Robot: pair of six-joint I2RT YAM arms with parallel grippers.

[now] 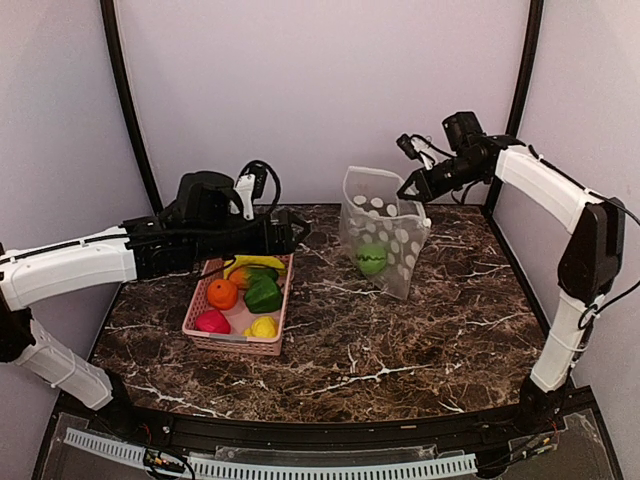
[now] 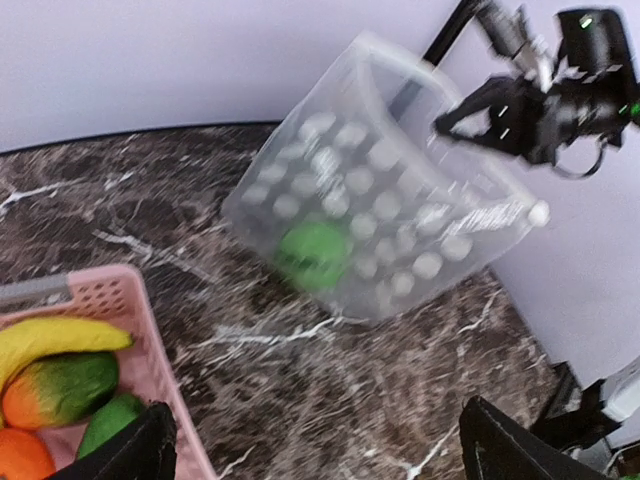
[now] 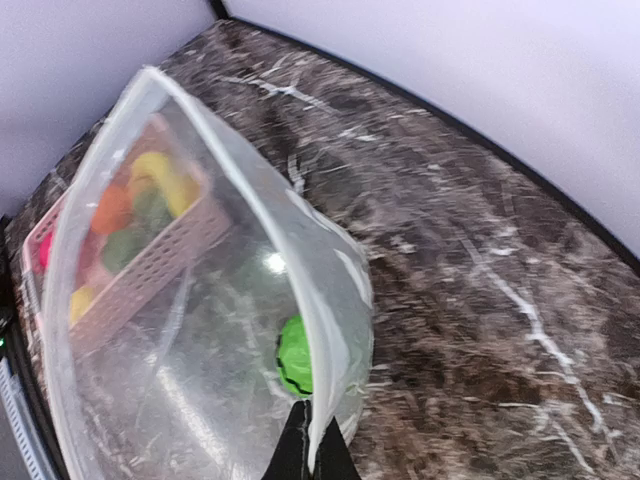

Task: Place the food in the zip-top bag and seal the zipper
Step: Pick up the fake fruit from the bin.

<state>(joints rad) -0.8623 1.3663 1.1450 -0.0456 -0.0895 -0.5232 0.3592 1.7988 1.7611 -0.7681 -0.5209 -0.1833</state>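
Note:
The zip-top bag (image 1: 392, 240), clear with white dots, stands upright and open-mouthed at the back middle of the table. My right gripper (image 1: 413, 188) is shut on its top rim by the zipper (image 3: 322, 290), its tips (image 3: 315, 452) pinching the plastic. One green food piece (image 1: 372, 259) lies inside the bag (image 2: 385, 205), at the bottom. The remaining food sits in a pink basket (image 1: 238, 346): banana (image 1: 256, 263), orange (image 1: 222, 293), green piece (image 1: 264, 295), magenta piece (image 1: 212, 321), yellow piece (image 1: 263, 327). My left gripper (image 1: 298, 231) hovers open and empty over the basket's far end, left of the bag.
The pink basket (image 2: 128, 300) fills the lower left of the left wrist view, with the banana (image 2: 60, 340) in it. Pale walls and black frame posts close off the back and sides. Dark marble table (image 1: 400, 340) spreads in front of the bag.

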